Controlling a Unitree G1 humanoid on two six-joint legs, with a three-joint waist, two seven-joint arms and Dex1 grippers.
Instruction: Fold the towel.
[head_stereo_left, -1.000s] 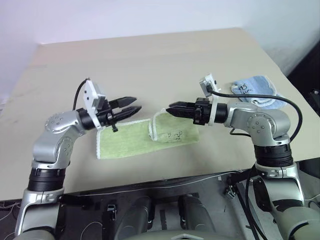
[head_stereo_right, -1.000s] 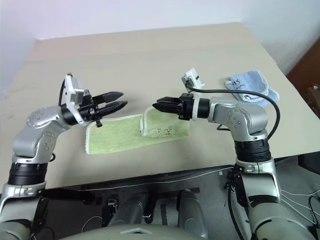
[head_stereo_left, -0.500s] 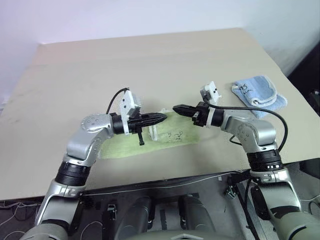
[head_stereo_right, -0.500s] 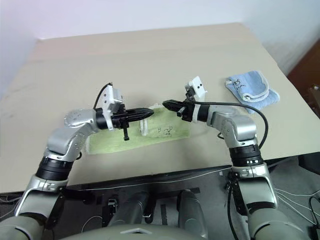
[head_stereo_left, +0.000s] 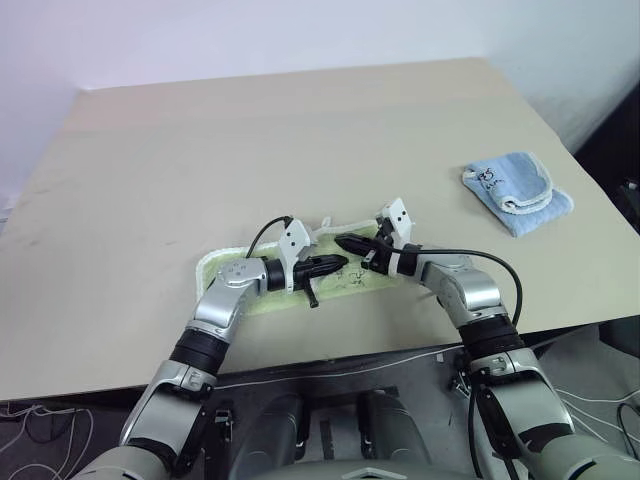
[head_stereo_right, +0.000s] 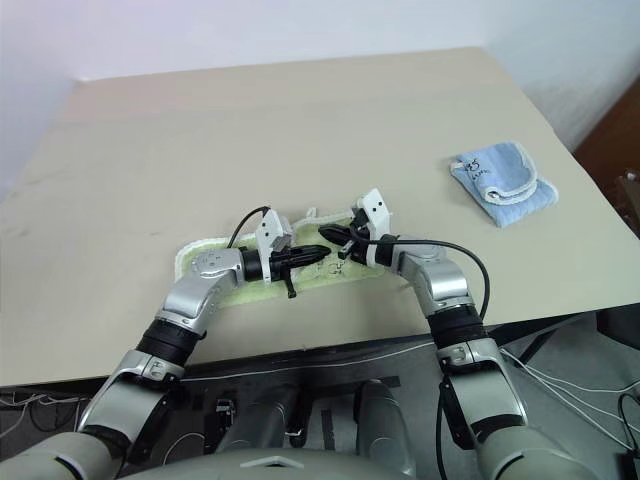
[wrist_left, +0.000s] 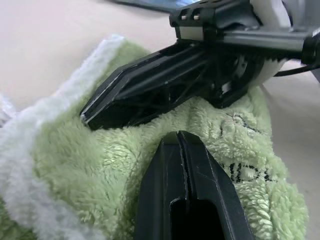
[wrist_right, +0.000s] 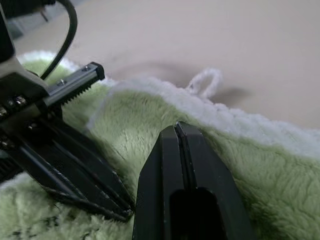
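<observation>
At the near middle of the table (head_stereo_left: 300, 140), the 2 grippers meet tip to tip low over the towel (head_stereo_left: 345, 287). The left gripper (head_stereo_left: 338, 265) has its 2 black fingers (wrist_left: 186, 180) pressed together with nothing between them, their tip resting on or just above the green pile; the pictures do not settle which. The right gripper (head_stereo_left: 343, 243) also has its fingers (wrist_right: 182, 170) shut flat against each other, empty, pointing toward the left gripper from the opposite side and just beside it.

The towel lies under both, a light yellow-green terry cloth with white corded edging (wrist_right: 235, 117), bunched and partly folded over itself beneath the fingers. A small white loop (wrist_right: 204, 80) sticks out from its far edge onto the bare table, and a dark printed mark (wrist_left: 242, 170) shows on the pile near the left fingers. In the head views the towel's left end (head_stereo_right: 190, 262) reaches out flat past the left forearm.

Well apart to the right, near the table's right edge, sits a smaller light blue cloth (head_stereo_left: 518, 190), folded, with white trim.
</observation>
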